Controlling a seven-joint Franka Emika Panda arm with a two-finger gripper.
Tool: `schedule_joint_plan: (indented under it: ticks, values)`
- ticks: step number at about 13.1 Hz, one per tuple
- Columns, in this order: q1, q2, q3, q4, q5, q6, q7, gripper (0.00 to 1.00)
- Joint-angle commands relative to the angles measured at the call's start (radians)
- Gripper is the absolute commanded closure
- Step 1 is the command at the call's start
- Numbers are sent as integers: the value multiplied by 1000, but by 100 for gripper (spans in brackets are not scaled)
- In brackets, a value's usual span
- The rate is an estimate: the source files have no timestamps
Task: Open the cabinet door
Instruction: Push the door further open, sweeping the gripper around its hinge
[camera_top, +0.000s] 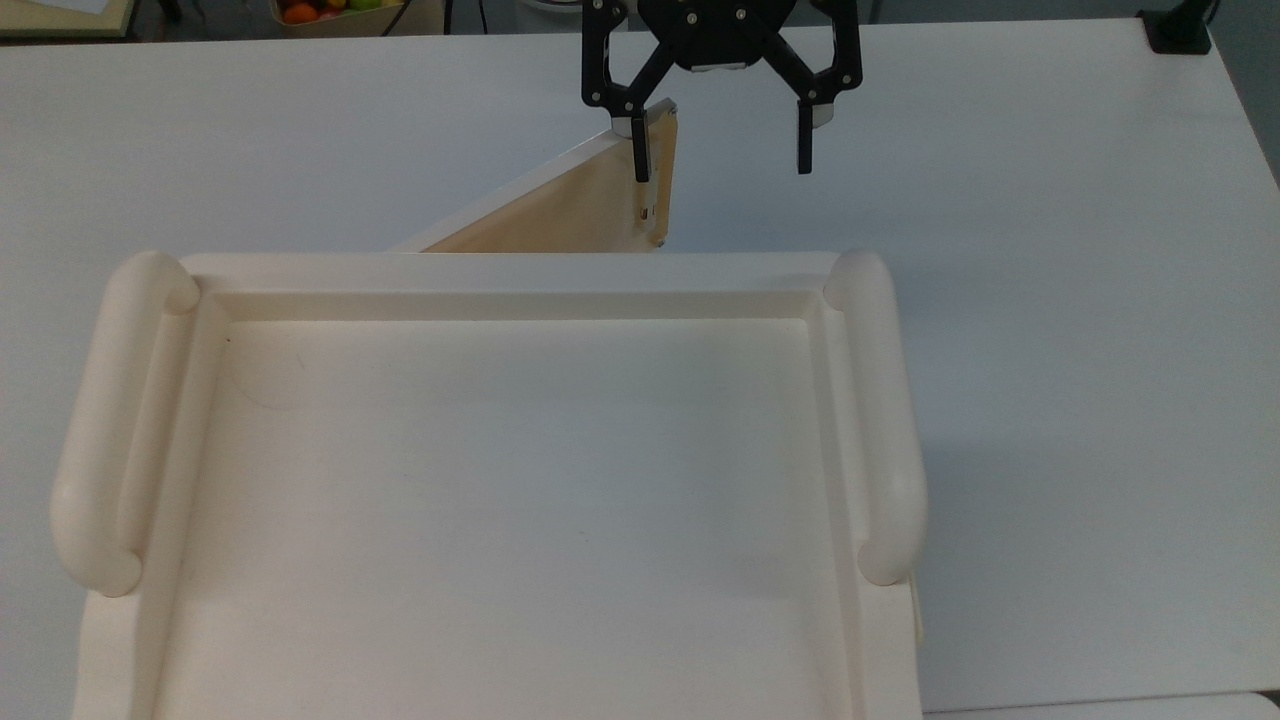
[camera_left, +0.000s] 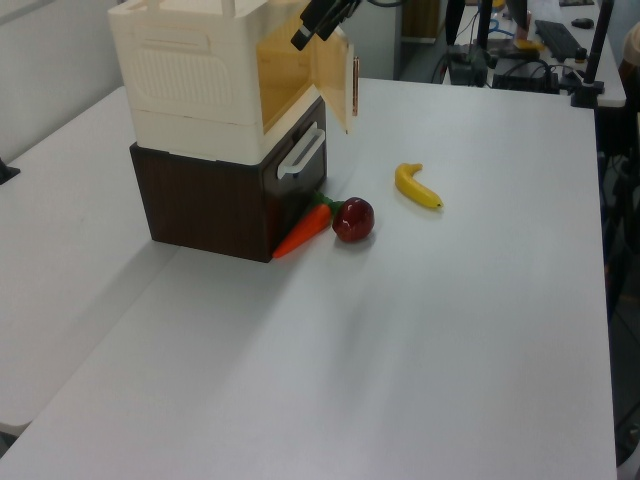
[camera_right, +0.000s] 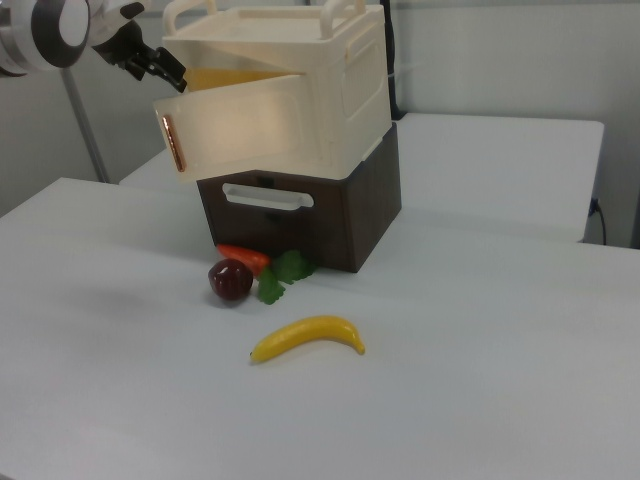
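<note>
Hand (camera_top: 720, 150) is hovering with fingers spread wide at the free edge of the cabinet door (camera_top: 560, 215), one finger (camera_top: 640, 160) just over its tan inner face. Door is standing partly open from the cabinet (camera_top: 500, 480), above the counter (camera_top: 1050, 300).

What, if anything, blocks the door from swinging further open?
Nothing visible does. The door stands partly open, and the table on its outer side is bare in the top view. The banana, apple and carrot lie low on the table, below the door's bottom edge. The open gripper sits at its free edge.
</note>
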Motion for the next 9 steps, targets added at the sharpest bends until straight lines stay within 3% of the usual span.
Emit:
schedule_joint_plan:
  ticks: [1,4,9]
  values:
    - [-23,-27,-8,-22,4,-110,-67,0]
    - [-60,-50,-11,-16,17,-298,-177,0]
    - [-118,-75,-13,-12,24,-419,-210,0]
